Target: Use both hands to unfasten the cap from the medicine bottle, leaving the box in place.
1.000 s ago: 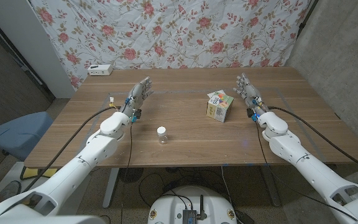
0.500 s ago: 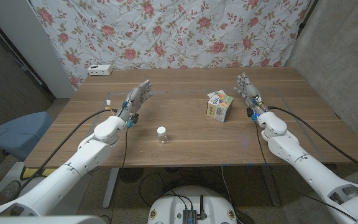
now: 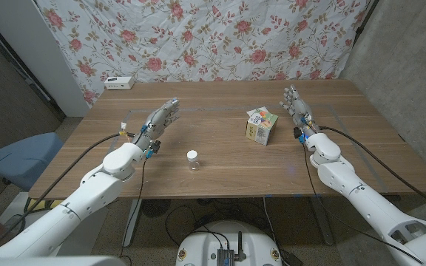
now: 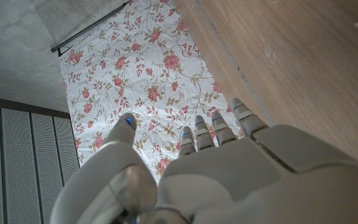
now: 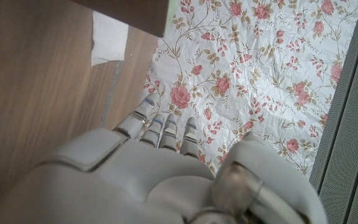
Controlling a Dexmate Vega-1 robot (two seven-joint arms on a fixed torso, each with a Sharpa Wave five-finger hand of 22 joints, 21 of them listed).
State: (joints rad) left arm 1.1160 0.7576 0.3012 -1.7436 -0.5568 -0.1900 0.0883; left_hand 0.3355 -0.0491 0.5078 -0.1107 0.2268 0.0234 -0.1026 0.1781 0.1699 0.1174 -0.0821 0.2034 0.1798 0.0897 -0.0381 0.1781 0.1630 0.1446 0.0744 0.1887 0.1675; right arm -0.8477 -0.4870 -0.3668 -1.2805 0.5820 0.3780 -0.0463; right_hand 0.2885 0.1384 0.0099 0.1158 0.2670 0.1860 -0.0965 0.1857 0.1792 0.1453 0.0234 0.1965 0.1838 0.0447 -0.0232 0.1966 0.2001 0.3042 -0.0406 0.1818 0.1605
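Left hand (image 3: 160, 118) shifted leftward; medicine bottle (image 3: 192, 159) upright (cap seemingly on).

A capped medicine bottle (image 3: 192, 159) stands between two empty, spread hands, the box (image 3: 261, 125) near the right hand (image 3: 297, 110).

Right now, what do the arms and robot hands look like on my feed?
Both arms have glossy white rounded shells with black cables running along them. The left robot hand and right robot hand are grey and jointed, with small blue marks at the wrists.
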